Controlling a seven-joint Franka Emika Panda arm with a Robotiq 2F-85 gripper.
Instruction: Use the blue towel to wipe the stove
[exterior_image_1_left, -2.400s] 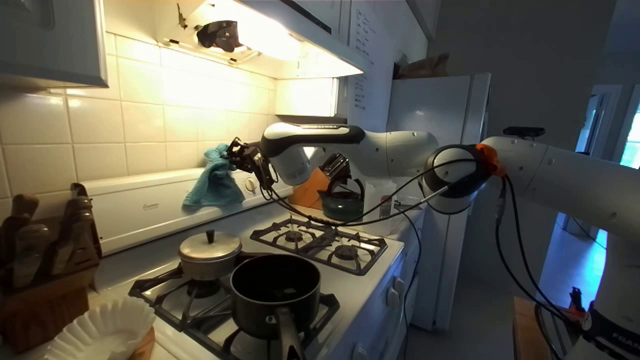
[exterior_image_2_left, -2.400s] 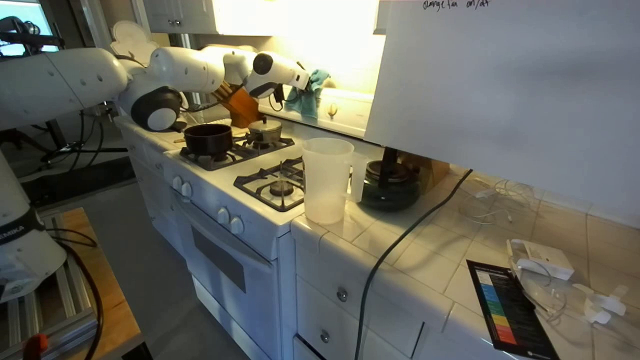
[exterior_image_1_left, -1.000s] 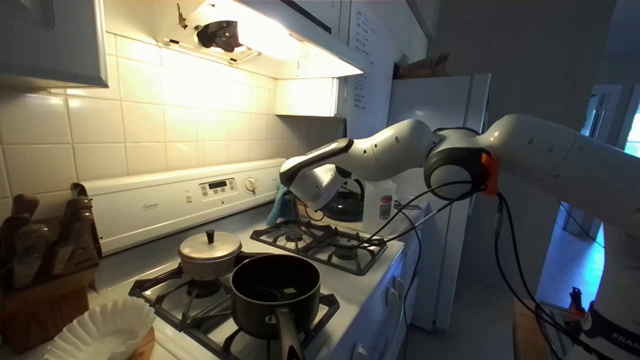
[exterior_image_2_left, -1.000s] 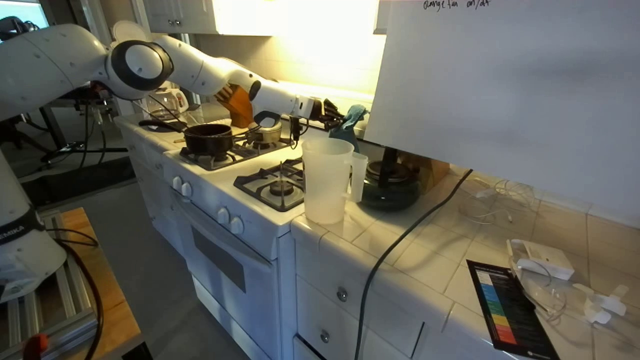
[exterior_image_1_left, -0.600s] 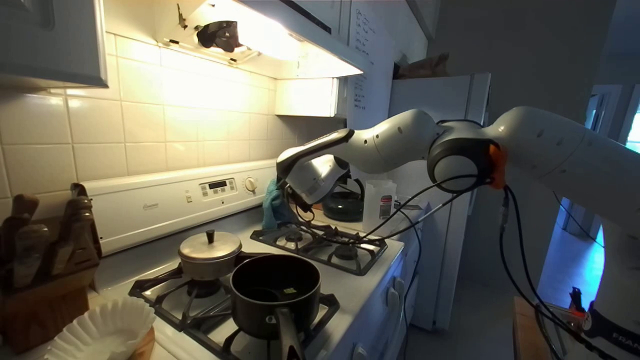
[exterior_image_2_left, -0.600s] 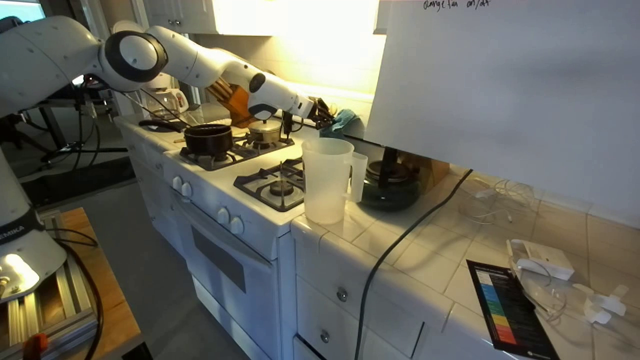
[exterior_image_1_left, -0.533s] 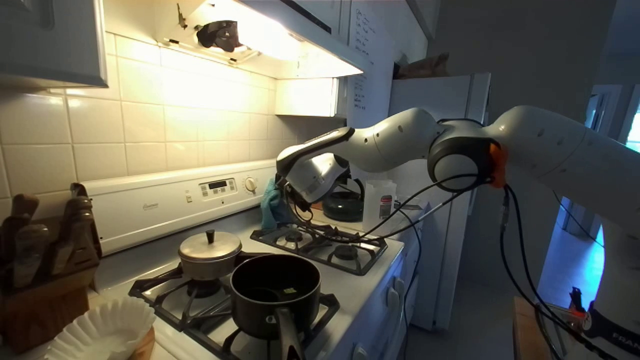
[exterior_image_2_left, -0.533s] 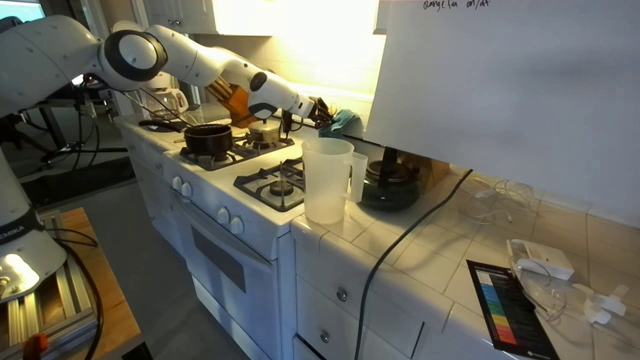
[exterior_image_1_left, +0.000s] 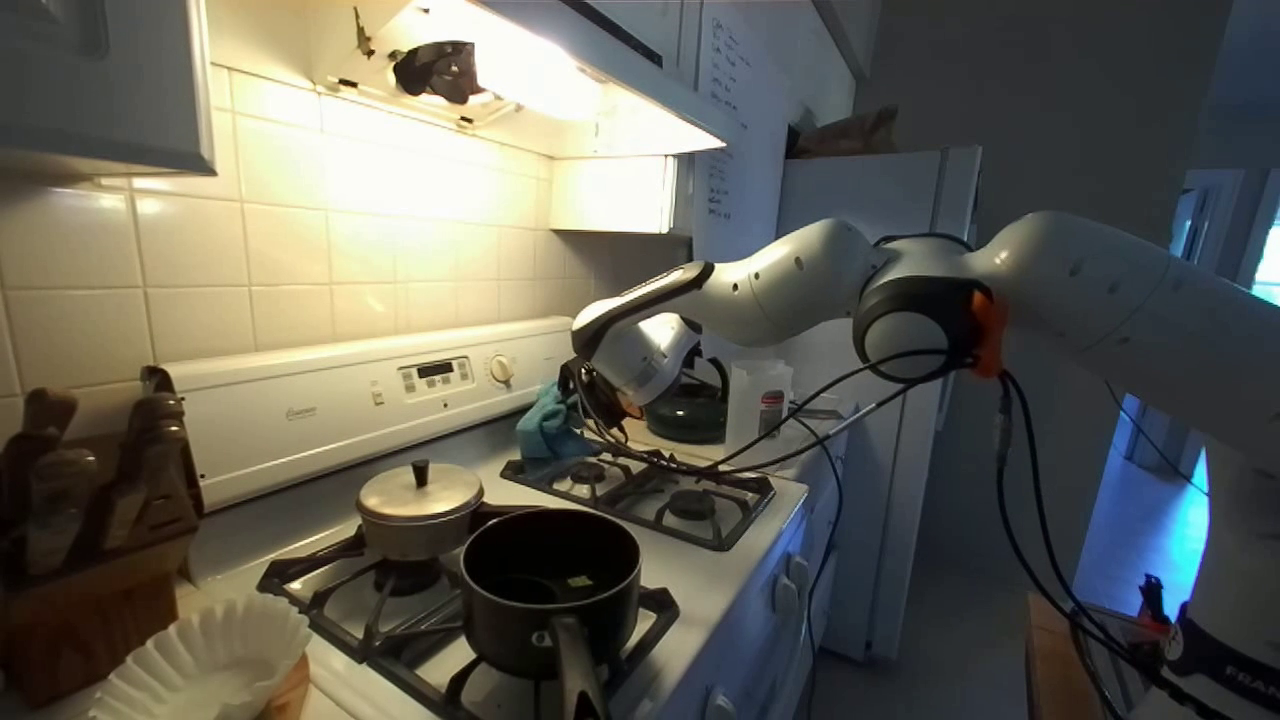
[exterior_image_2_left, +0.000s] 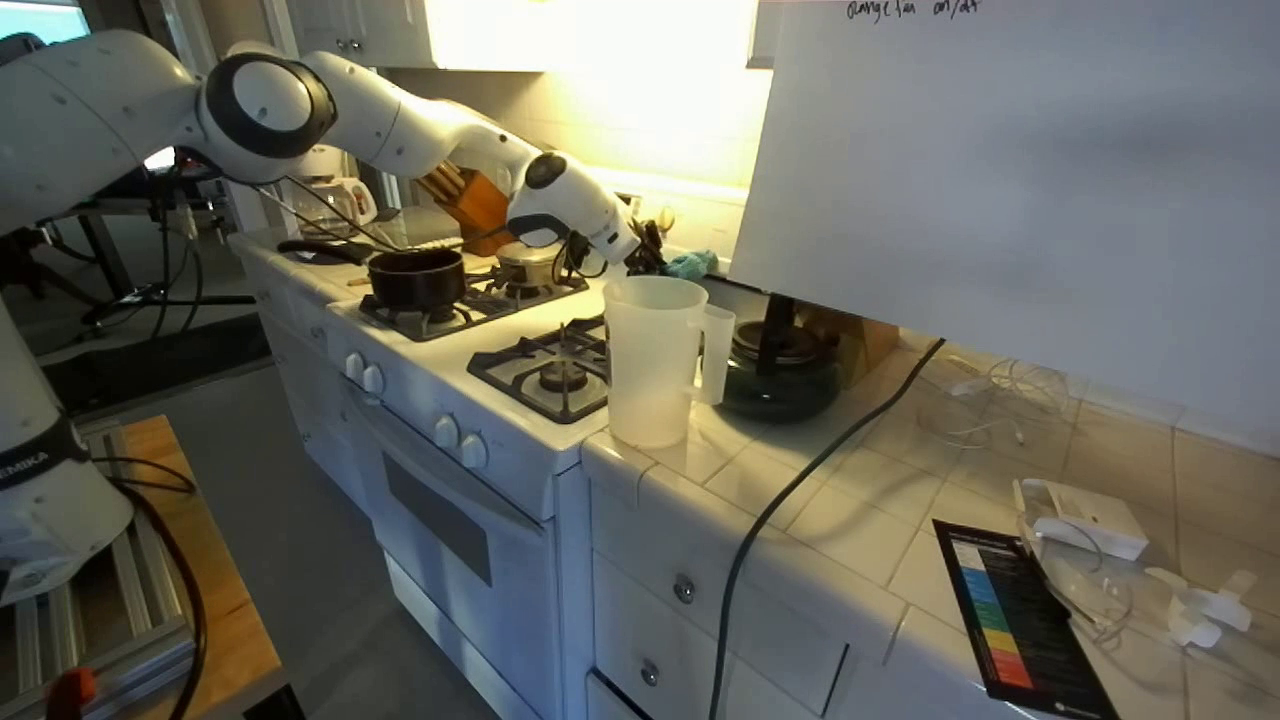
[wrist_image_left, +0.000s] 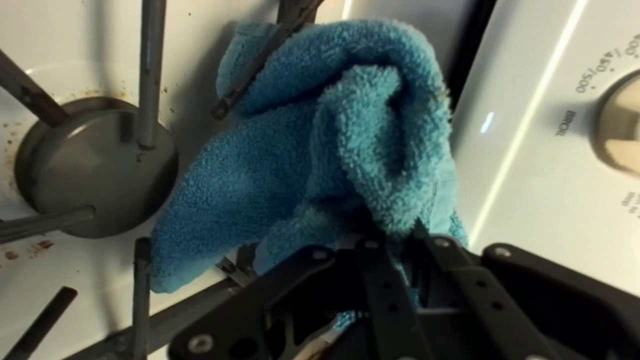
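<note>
The gripper (wrist_image_left: 397, 239), clamped on the blue towel (wrist_image_left: 295, 150) bunched at its tips, has descended from the back panel (exterior_image_1_left: 345, 400), setting the cloth beneath it among the grate bars (wrist_image_left: 151, 75), which presumably moves the wiping of the stove (exterior_image_2_left: 515, 478) onto its cooktop (exterior_image_1_left: 695, 565).

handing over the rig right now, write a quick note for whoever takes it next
Gripper: closed on the towel.
Towel: bunched at the rear burner of the stove, by the back panel; a grate bar crosses over part of it, so it may snag.
Stove: brown spots show beside that burner; pan and lidded pot stand on top.
Done: towel gripped and at the stove.
Left: wiping, those spots included; how much is already wiped can't be told.
</note>
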